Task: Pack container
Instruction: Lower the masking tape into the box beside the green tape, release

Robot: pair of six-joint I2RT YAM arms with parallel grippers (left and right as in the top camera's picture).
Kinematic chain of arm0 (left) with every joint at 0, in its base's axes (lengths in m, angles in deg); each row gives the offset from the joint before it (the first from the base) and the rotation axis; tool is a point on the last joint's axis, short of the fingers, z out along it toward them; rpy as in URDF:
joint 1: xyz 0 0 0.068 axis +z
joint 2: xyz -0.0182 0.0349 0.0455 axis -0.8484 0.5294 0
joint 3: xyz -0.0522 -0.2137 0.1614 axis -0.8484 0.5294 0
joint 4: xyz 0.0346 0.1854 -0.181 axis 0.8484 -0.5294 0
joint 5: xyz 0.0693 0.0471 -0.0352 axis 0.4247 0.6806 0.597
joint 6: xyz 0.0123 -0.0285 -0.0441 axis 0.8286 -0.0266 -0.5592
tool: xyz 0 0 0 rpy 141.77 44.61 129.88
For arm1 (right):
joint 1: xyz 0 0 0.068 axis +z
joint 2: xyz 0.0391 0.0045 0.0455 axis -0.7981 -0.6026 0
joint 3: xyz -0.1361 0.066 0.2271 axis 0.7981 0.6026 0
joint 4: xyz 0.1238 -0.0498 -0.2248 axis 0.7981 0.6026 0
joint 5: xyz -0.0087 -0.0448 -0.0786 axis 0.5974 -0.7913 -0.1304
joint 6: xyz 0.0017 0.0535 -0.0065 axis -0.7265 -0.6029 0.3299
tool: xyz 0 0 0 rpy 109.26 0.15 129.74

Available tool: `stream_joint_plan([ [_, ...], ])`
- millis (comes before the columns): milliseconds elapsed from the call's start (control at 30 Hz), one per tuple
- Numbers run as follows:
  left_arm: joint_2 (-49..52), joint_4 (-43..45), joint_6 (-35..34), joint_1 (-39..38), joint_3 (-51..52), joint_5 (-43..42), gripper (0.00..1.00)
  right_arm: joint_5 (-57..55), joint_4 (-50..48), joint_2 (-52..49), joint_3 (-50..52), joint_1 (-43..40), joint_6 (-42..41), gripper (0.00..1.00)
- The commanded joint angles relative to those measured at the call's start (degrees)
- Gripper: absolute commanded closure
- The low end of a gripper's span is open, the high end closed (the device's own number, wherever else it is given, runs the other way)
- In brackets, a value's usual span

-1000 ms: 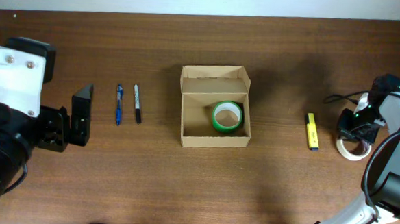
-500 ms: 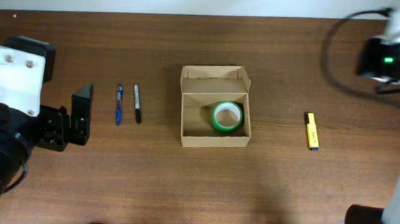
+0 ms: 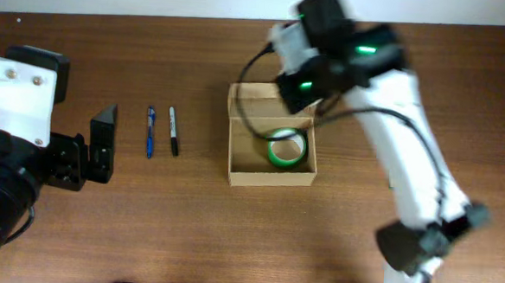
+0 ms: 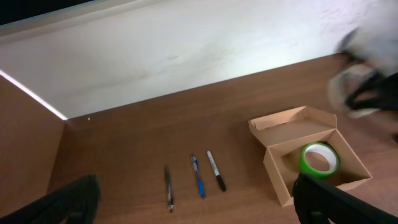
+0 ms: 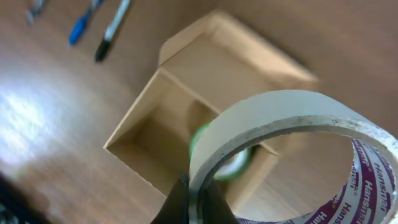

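Overhead, the container [image 3: 245, 150] sits mid-table, its 1 o'clock corner hidden by the blurred right arm; the right gripper [image 5: 194, 202], fingertips cut off, pinches a cream tape roll [image 5: 280, 112]; a green roll [image 3: 287, 148] lies inside toward 3 o'clock; the left gripper [image 3: 102, 147] hangs spread at 9 o'clock.

The container [image 3: 231, 149] is a small rectangular box of plain tan cardboard with no markings. It stands upright and open near the middle of the table [image 3: 187, 233]. Its flap lid [image 3: 255, 93] is hinged along the far side and folded back behind the opening, tilted upward, with short tabs at its ends. The walls stand straight and look undamaged. Inside, a green tape roll [image 3: 287, 148] lies flat on the floor toward the near right corner, just beside the right wall. The left part of the floor is bare cardboard.
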State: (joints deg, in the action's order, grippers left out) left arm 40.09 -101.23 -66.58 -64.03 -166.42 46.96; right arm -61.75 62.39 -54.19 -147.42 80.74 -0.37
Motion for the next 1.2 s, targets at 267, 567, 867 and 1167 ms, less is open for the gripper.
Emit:
stream_joint_plan([
  [267, -0.3, -0.3, 0.5, -0.2, 0.0, 0.8, 0.01, 3.7, -0.4, -15.8, 0.0, 6.4, 0.5, 0.96],
  [567, -0.3, -1.0, 0.5, -0.2, 0.0, 0.8, 0.01, 3.7, -0.6, -19.2, 0.2, 10.8, 0.4, 0.96],
  [867, -0.3, -1.2, 0.5, -0.2, 0.0, 0.8, 0.01, 1.1, -0.5, -19.2, 0.2, 15.7, -1.3, 0.96],
  [1167, -0.3, -1.2, 0.5, -0.2, 0.0, 0.8, 0.01, -11.5, -0.9, -18.1, -0.2, 15.0, -9.5, 0.96],
])
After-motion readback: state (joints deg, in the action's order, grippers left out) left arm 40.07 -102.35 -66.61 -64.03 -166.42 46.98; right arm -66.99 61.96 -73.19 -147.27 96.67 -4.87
